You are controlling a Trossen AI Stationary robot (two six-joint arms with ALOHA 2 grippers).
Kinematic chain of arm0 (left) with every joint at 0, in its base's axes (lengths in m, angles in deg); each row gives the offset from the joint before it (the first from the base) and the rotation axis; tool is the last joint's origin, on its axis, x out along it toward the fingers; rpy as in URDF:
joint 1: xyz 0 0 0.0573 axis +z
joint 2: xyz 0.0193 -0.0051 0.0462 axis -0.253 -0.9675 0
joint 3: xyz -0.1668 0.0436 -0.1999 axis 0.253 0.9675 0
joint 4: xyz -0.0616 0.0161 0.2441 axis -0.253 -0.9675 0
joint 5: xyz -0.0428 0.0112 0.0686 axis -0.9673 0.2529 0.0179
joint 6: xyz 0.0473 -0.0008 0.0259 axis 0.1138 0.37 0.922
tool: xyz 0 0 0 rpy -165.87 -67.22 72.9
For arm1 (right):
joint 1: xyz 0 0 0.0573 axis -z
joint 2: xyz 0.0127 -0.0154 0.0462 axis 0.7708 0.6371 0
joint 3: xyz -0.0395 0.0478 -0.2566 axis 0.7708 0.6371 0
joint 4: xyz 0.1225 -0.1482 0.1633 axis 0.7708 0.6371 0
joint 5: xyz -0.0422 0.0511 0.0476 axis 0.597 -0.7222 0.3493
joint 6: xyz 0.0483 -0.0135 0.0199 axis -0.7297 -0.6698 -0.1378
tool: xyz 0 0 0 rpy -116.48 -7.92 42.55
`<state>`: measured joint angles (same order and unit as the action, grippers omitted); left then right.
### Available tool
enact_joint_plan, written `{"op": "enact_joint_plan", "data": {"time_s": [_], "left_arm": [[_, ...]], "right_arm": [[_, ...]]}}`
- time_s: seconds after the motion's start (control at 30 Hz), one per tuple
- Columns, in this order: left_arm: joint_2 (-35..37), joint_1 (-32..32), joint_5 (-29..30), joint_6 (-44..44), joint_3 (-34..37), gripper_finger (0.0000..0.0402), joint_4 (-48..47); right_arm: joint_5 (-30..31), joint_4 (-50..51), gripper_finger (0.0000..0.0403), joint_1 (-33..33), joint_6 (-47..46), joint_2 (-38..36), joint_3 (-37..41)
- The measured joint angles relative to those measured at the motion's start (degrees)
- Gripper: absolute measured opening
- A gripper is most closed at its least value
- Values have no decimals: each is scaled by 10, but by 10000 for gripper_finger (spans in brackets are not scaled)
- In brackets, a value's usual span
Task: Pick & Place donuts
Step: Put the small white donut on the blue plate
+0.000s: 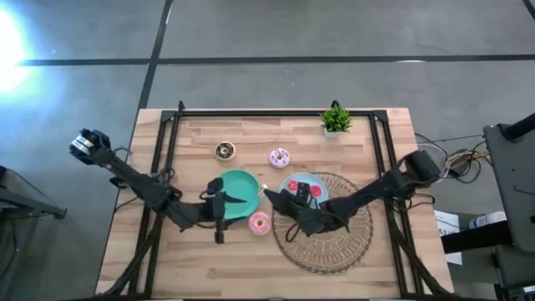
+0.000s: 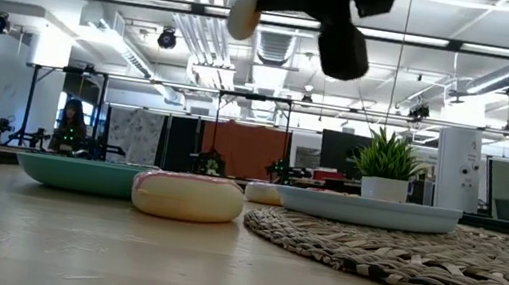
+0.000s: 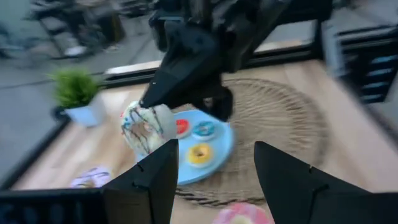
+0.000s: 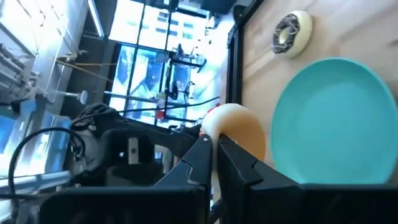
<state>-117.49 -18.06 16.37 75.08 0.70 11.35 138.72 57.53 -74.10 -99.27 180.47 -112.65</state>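
Observation:
My right gripper (image 1: 272, 199) hangs above the table between the green plate (image 1: 238, 194) and the light-blue plate (image 1: 311, 186), shut on a white-frosted donut (image 3: 146, 127) with a tan underside. My left gripper (image 1: 219, 209) is open and empty over the green plate's near side, its fingers (image 3: 146, 180) partly apart. One pink donut (image 1: 259, 222) lies flat on the table near the green plate, another (image 1: 279, 156) farther back. A dark brown donut (image 1: 224, 150) lies beyond the green plate. Several tiny donuts (image 3: 200, 152) sit on the light-blue plate. My right gripper pinches the white-frosted donut by its rim (image 4: 217, 127) between the two fingers, coming slanting down from the table's right. The donut is lifted clear, high above the table (image 2: 243, 15). It stands on edge, tan underside (image 4: 242, 127) toward my wrist, frosting facing the left arm.
The light-blue plate rests on a round woven mat (image 1: 334, 230) at the table's right. A small potted plant (image 1: 336, 121) stands at the far edge. A dark frame (image 1: 171, 142) runs along the table's left, far and right sides. People and equipment show in the room behind.

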Motion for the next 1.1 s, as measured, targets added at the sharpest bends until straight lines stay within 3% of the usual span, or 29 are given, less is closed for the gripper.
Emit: {"op": "enact_joint_plan", "data": {"time_s": [0.2,0.67,0.83,1.1], "left_arm": [[-52,0,187,28,-2,183,11],[-106,7,170,87,-3,183,137],[-132,14,165,97,-17,183,139],[-148,44,206,109,-37,183,139]], "right_arm": [[-2,8,11,3,-2,8,-34],[14,9,11,7,-91,10,-33],[14,9,11,11,-109,10,-34],[15,9,11,11,-129,10,-34]]}}
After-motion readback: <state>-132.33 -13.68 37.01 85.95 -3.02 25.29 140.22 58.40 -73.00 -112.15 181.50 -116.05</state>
